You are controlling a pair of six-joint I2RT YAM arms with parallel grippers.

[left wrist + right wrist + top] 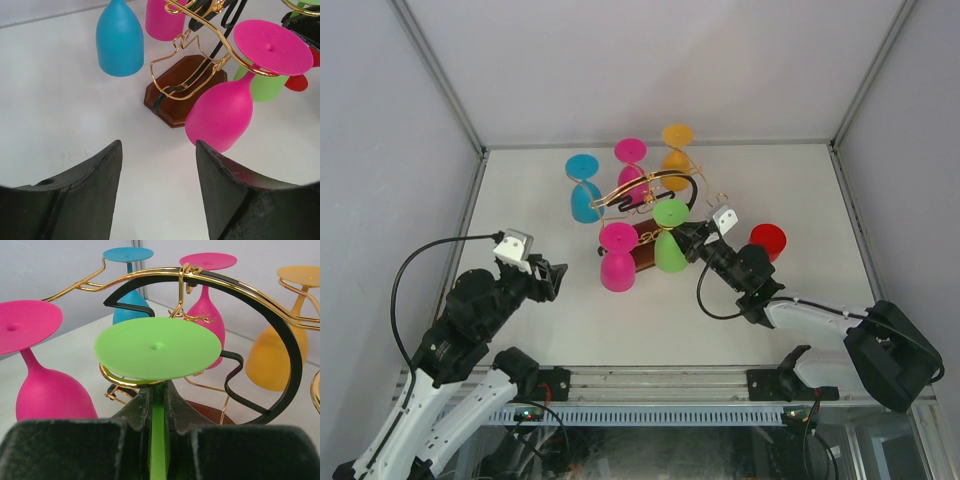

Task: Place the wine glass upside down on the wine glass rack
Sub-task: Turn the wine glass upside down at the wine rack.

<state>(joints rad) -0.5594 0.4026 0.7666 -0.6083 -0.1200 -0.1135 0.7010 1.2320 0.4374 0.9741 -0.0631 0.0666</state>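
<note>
The wine glass rack [645, 190] is a gold wire stand with a black curved band and a brown wooden base [182, 90]. Upside-down glasses hang on it: blue [584, 190], two pink [618, 258], orange [677, 150]. My right gripper [688, 238] is shut on the stem of the green wine glass [158, 347], held upside down with its foot resting over a gold scroll arm [112, 377]. The green glass also shows in the top view [670, 240]. My left gripper [157, 150] is open and empty, to the left of the rack.
A red wine glass [767, 241] stands on the table right of the rack, beside my right arm. Grey walls and a metal frame enclose the white table [780, 190]. The near pink glass [222, 112] hangs just beyond my left fingers.
</note>
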